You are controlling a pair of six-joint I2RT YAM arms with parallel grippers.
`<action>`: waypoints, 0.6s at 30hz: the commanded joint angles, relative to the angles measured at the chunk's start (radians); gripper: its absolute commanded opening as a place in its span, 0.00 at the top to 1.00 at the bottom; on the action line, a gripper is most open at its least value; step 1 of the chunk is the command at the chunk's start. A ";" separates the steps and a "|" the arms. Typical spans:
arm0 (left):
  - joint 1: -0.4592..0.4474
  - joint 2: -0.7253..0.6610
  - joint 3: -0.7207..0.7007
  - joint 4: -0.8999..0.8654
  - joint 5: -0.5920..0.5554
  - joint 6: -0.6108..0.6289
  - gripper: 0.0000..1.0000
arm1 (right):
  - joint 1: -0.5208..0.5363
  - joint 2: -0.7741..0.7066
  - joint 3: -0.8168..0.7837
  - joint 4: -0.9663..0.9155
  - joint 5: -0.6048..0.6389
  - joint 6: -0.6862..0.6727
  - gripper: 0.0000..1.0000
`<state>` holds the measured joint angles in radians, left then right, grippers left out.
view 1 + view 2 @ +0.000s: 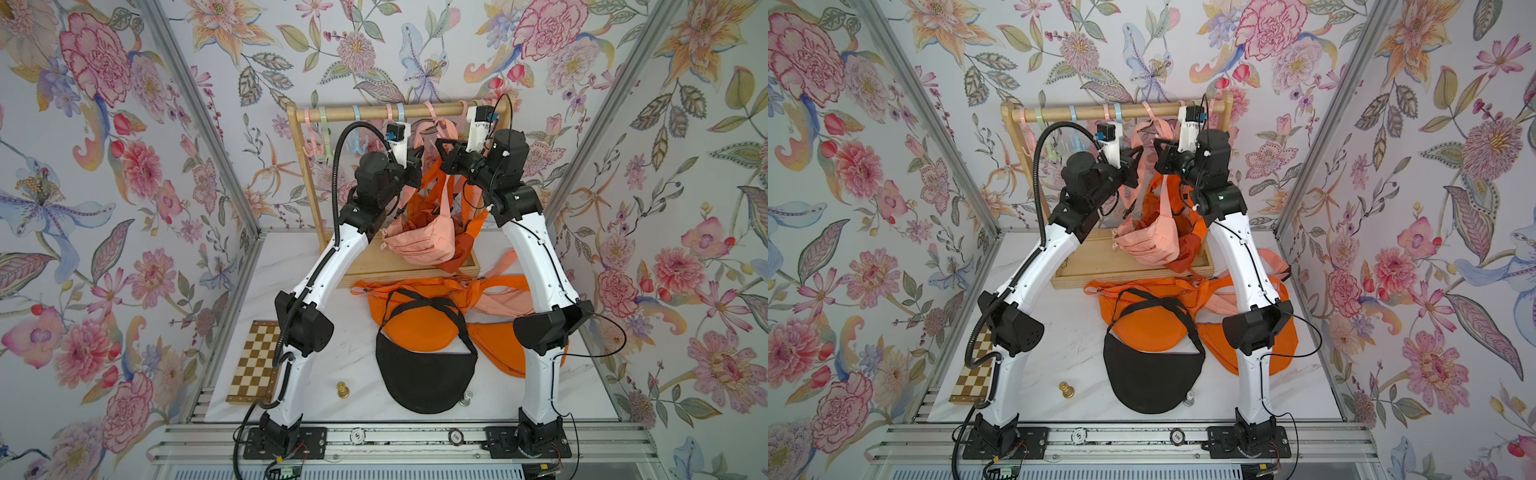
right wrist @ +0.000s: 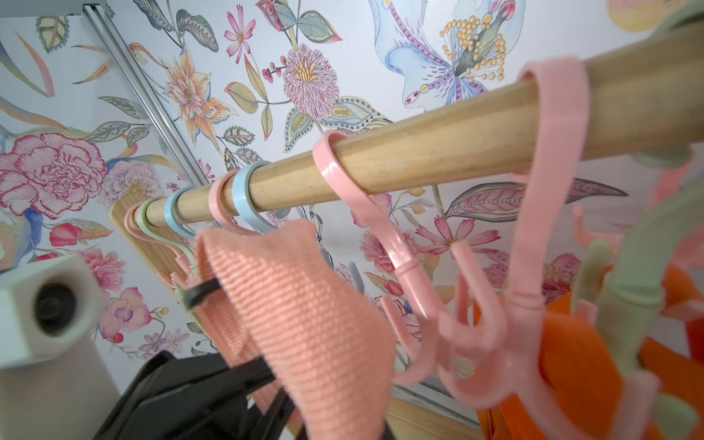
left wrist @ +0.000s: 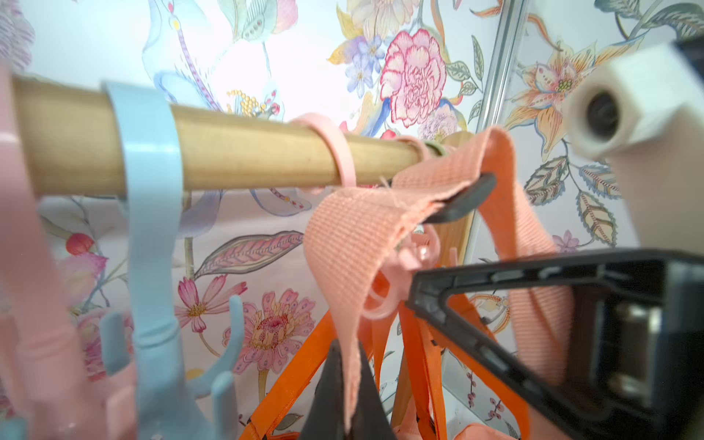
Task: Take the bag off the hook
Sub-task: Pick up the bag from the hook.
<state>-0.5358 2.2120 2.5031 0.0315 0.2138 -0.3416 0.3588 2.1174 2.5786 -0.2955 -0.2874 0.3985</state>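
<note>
Left gripper [image 1: 417, 163] and right gripper [image 1: 444, 156] are both clamping shut just beneath the wooden rail [image 1: 374, 112]. The peach bag [image 1: 419, 241] is hanging below them, its strap [image 3: 354, 236] being pinched by both and passing just beside a pink hook [image 3: 413, 259].

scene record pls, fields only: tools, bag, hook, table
left tool: shut on peach strap
right tool: shut, at the same strap; grip unclear
peach bag: hanging below wooden rod
pink hook: on rod, beside the strap; whether strap is clear of it, cannot tell
table: black bag, orange bags, chessboard
</note>
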 commanded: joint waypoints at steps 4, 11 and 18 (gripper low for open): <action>0.002 -0.057 0.009 0.033 -0.041 -0.005 1.00 | 0.015 0.056 0.033 0.118 -0.015 0.053 1.00; 0.003 -0.170 -0.100 0.032 -0.076 0.019 1.00 | 0.052 0.008 0.037 0.048 -0.036 -0.021 1.00; 0.002 -0.438 -0.387 0.038 -0.184 0.084 1.00 | 0.114 -0.136 -0.088 -0.035 -0.044 -0.083 1.00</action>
<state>-0.5358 1.9102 2.1750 0.0204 0.0956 -0.3019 0.4461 2.0842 2.5359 -0.3103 -0.3115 0.3588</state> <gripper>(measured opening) 0.048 0.047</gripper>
